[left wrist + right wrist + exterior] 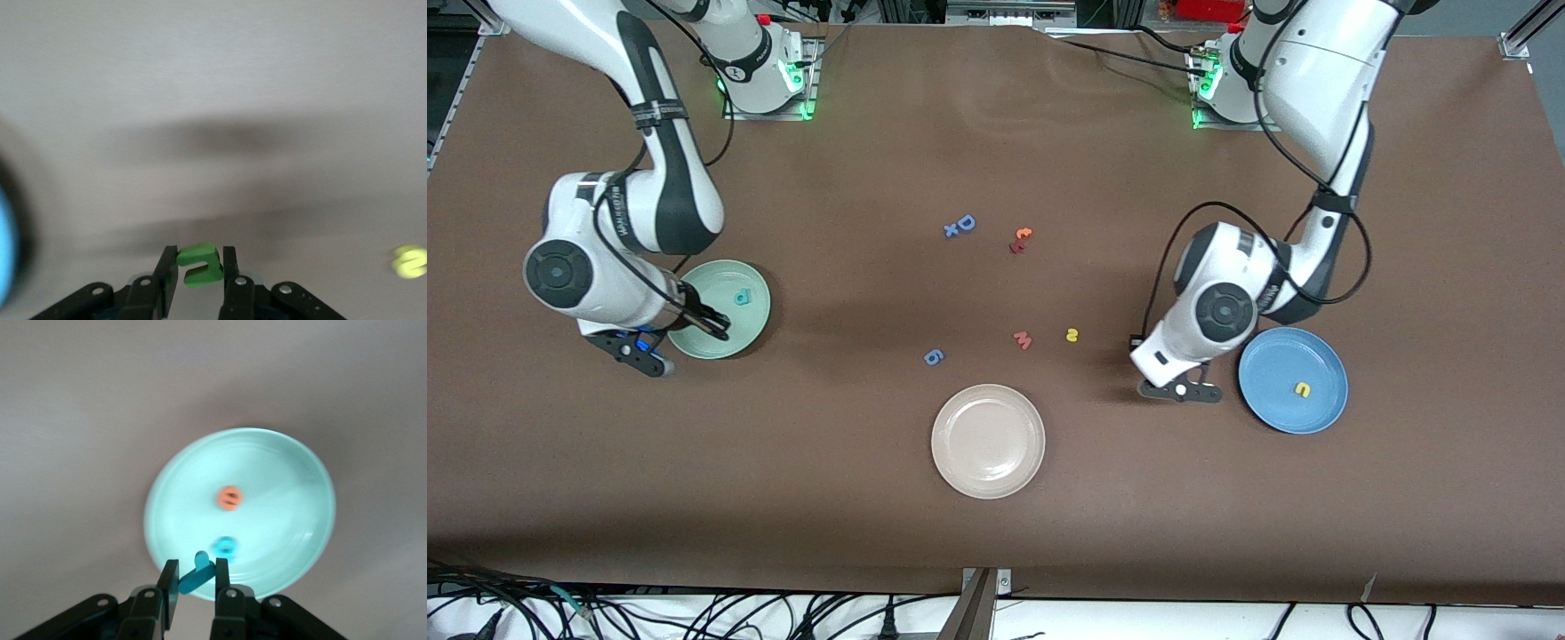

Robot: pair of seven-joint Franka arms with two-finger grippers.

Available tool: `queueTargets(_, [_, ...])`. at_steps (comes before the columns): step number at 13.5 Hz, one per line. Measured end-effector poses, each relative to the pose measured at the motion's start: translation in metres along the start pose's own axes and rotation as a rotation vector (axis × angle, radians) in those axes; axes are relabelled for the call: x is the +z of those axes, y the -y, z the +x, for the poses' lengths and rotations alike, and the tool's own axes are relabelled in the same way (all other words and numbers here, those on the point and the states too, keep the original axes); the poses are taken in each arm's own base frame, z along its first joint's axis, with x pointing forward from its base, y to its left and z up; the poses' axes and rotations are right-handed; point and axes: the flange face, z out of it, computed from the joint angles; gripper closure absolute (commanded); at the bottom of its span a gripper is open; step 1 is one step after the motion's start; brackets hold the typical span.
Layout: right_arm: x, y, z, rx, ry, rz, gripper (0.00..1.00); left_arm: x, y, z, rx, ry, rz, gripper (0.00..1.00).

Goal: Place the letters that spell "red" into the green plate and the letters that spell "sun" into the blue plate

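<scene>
My right gripper (197, 571) is shut on the thin teal r (195, 578) and hangs over the rim of the green plate (699, 341). In that plate (280, 487) lie the orange e (229, 498) and the teal d (225, 547). The front view shows only the d (742, 298) there, beside my right gripper (719, 331). My left gripper (200, 257) is shut on the green n (200, 265), just above the table beside the blue plate (1280, 356). A yellow u (1303, 389) lies in the blue plate. The yellow s (1072, 335) rests on the table mid-way along.
A beige plate (988, 440) sits near the front camera. Loose on the table are a pink w (1023, 340), a blue 6 (933, 357), a blue capital D (963, 224) and an orange and red pair (1020, 240).
</scene>
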Motion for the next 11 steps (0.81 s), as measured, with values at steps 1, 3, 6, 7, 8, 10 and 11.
queueTargets(1, [0.015,-0.015,-0.001,-0.016,-0.003,0.001,0.86,-0.003,0.023,0.001,0.039,0.016,-0.003,0.84])
queueTargets(3, [0.052,-0.034,-0.006,-0.041,-0.034,0.011,0.82,-0.007,0.066,0.002,0.092,0.030,-0.013,0.84])
queueTargets(6, [0.082,-0.048,-0.015,-0.053,-0.044,0.012,0.17,-0.008,0.101,0.003,0.150,0.030,-0.024,0.84])
queueTargets(7, [0.082,-0.048,-0.015,-0.053,-0.045,0.013,0.02,-0.008,0.108,0.003,0.176,0.028,-0.025,0.84])
queueTargets(8, [0.081,-0.048,-0.015,-0.054,-0.047,0.014,0.01,-0.011,0.118,0.005,0.206,0.021,-0.021,0.84])
queueTargets(10, [0.076,-0.047,-0.015,-0.054,-0.053,0.020,0.01,-0.020,0.147,0.008,0.272,0.006,0.012,0.83])
queueTargets(11, [0.070,-0.047,-0.014,-0.055,-0.056,0.025,0.01,-0.024,0.161,0.009,0.292,-0.001,0.021,0.79])
